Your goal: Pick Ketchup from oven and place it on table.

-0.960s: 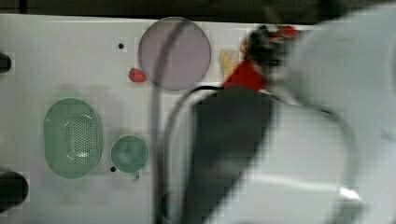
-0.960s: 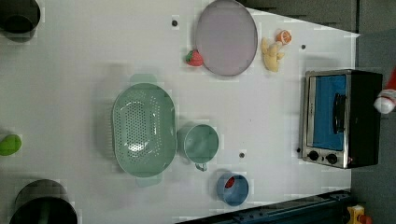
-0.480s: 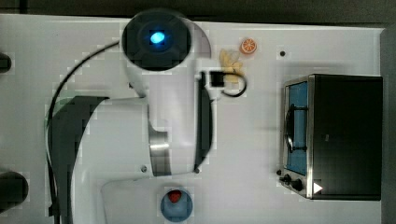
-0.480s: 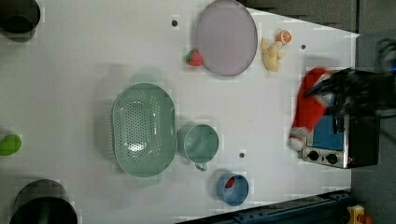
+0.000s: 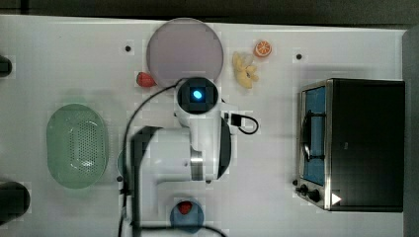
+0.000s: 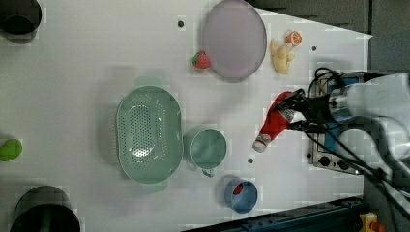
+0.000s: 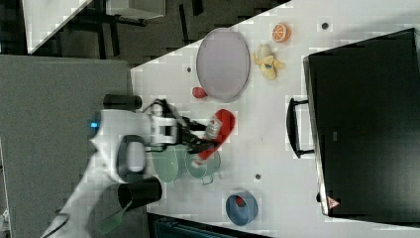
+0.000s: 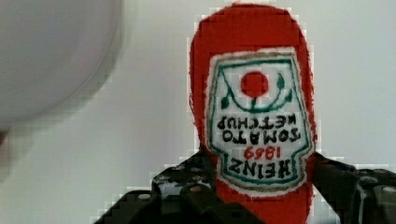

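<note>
You are looking at a wide white desk [image 6: 72, 63] with the black oven [image 5: 363, 143] at the top view's right, its blue glass door closed and its handle facing the arm. The white arm [image 5: 197, 143] reaches out over the middle of the desk in the top view. In the left view your claw [image 6: 297, 115] is pinching the ketchup [image 6: 273, 123] around its body, a finger on each side, and the bottle hangs tilted with its white cap pointing down toward the desk, clear of the oven and just to the left view's left of it. The wrist view shows the label [image 8: 257, 116] square on between the dark fingers [image 8: 187, 186]. A pale purple plate [image 6: 234, 38] lies at the far edge, and a green colander [image 6: 149, 134] sits beside a green cup [image 6: 208, 149]. Near the front edge a blue bowl [image 6: 241, 195] holds something small and red. A strawberry [image 6: 201, 60] touches the plate's rim, and a banana [image 6: 281, 53] lies by an orange slice [image 6: 293, 37].
</note>
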Available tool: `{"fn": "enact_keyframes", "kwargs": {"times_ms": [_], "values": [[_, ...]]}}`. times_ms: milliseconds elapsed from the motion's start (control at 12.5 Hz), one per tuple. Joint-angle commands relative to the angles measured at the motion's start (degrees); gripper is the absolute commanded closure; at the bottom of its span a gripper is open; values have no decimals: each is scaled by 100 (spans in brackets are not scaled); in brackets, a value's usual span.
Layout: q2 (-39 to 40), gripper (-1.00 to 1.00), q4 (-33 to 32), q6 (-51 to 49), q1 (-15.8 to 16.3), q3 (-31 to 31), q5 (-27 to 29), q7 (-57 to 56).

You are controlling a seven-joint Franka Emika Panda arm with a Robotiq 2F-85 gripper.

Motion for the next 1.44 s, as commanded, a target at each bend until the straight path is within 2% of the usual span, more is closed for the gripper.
{"fn": "enact_keyframes", "kwargs": {"times_ms": [80,320,560,720,960,1200,1440], "values": [[406,-29,-91,657,-205,-82,36,248],[873,-35,-138,1062,-206,-106,36,248],[1005,-97,-136,1389,-198,-144,36,248],[742,-100,-107,1394,-191,-142,37,266],[-60,-100,91,1048,-197,-191,37,266],[-1036,-100,674,-361,-197,-195,37,266],[-1707,-100,1672,-1901,-195,-172,27,265]]}}
